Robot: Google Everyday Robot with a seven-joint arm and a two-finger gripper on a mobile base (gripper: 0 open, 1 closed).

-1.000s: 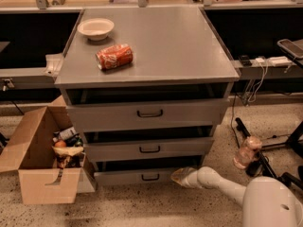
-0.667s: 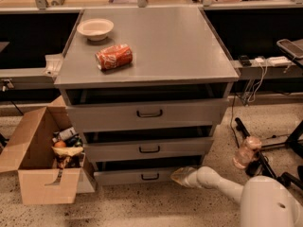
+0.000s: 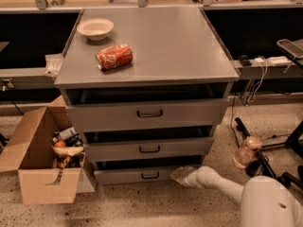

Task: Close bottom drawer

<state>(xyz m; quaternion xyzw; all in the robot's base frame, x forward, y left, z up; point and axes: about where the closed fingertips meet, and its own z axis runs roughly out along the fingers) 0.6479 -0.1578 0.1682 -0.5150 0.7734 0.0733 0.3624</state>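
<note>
The grey cabinet has three drawers, all pulled out a little. The bottom drawer is the lowest, with a flat grey front and a small dark bar handle. A dark gap shows above its front. My gripper reaches in from the lower right on a white arm. It sits at the right end of the bottom drawer's front, low to the floor, touching or nearly touching it.
An open cardboard box with clutter stands on the floor left of the cabinet. A white bowl and a red can lie on the cabinet top. A plastic bottle, cables and a black stand are at the right.
The arm and gripper have barely shifted; the gripper stays at the right end of the bottom drawer's front. The drawers look the same.
</note>
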